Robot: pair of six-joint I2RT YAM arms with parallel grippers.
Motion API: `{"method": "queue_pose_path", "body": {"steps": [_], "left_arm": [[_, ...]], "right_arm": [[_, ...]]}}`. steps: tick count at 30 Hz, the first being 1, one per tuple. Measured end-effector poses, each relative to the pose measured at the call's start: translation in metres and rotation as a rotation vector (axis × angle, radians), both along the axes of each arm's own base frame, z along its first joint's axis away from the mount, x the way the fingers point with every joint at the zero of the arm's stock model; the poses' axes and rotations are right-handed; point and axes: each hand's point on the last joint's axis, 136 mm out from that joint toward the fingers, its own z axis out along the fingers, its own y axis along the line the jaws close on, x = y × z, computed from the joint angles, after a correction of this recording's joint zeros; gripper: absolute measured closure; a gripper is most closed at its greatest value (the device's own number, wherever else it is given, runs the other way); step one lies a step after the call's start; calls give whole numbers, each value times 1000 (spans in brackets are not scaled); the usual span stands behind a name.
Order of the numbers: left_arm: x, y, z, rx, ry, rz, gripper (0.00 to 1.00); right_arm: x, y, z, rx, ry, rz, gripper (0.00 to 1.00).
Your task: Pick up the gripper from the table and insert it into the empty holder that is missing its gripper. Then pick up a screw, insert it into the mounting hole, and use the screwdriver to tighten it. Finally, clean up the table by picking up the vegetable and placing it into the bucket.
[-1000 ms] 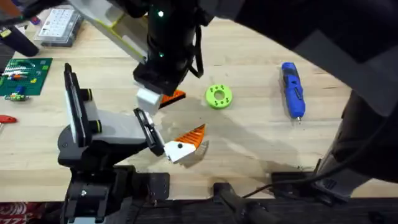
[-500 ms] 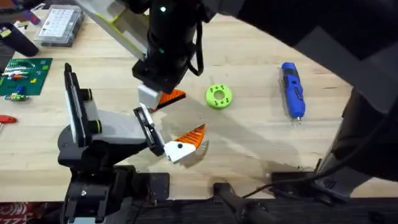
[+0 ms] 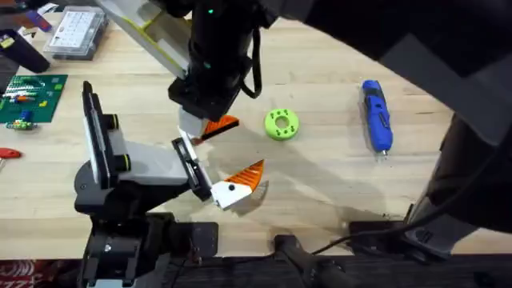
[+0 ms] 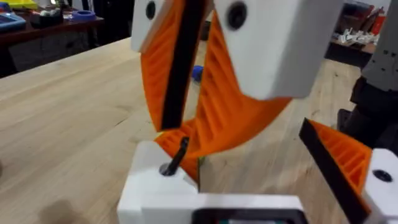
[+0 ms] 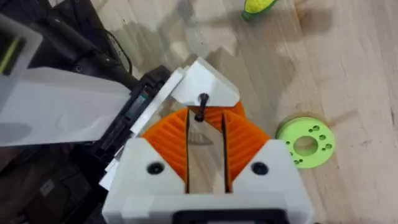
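Holder (image 3: 144, 164) sits lower left of frame. Just above its tip, right gripper (image 3: 202, 120) seems open above orange finger piece (image 3: 222, 125), though it is partly hidden. Green disc (image 3: 281, 123) just right of it. Screwdriver (image 3: 376, 114) lies upper right on the table (image 3: 320, 184).

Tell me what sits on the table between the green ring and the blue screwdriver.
Nothing: in the overhead view the stretch between the green ring and the screwdriver is bare wooden table.

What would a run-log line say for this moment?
stage: insertion | right hand: open above the gripper, near the holder bracket | screwdriver: lying on table
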Motion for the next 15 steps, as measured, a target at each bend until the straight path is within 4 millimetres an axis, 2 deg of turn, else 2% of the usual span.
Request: {"method": "queue_pose_path", "body": {"steps": [6,9,11,15], "left_arm": [[0,0,0,0,0,0,11],[0,0,0,0,0,0,11],[0,0,0,0,0,0,11],[0,0,0,0,0,0,11]], "right_arm": [[-1,1,0,2,4,1,802],[-1,1,0,3,4,2,880],[-2,1,0,3,5,2,979],[-2,1,0,4,7,2,990]]}}
